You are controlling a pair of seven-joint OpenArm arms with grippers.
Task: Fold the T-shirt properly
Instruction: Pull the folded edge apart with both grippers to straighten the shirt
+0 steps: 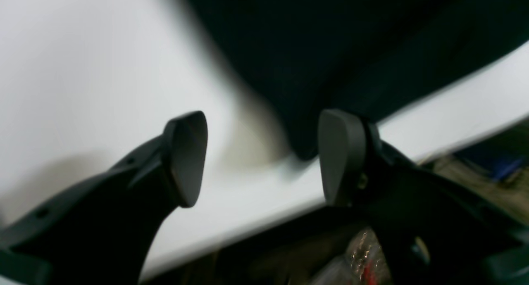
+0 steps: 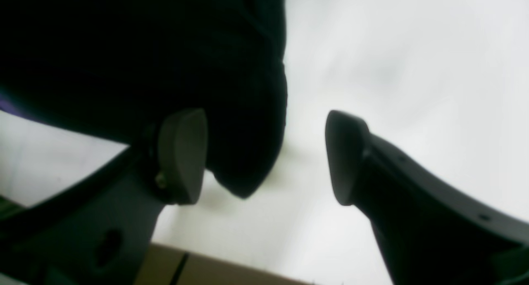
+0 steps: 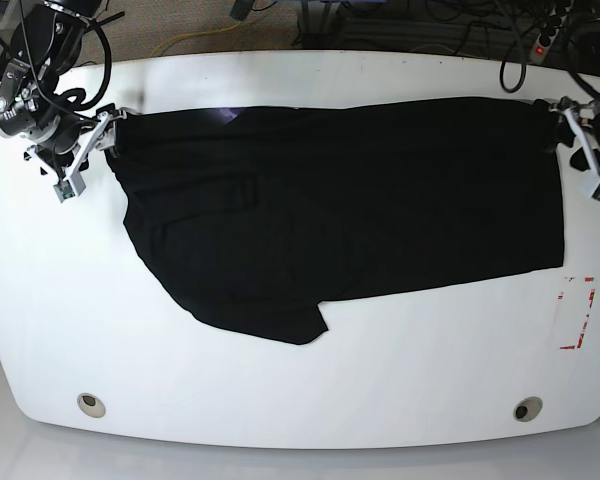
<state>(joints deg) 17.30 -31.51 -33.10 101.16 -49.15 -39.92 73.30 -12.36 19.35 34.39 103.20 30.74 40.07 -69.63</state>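
Shirt let go, fold unfinished

T-shirt (image 3: 340, 210) lies spread, plain side up, across the white bench (image 3: 300, 400). Left gripper (image 1: 262, 157) and right gripper (image 2: 264, 157) stand released at its far corners. Uneven regrasps could skew the fold

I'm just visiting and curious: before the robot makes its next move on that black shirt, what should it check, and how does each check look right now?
1. Left gripper open and empty: ok.
2. Right gripper open and empty: ok.
3. T-shirt fully on the white table: ok.
4. Shirt lying flat: not ok, the lower left part in the base view is rumpled and uneven.
5. Both grippers beside the shirt's far corners: ok.
6. Printed side facing down: cannot tell, only black cloth and a purple-blue patch at the far edge show.
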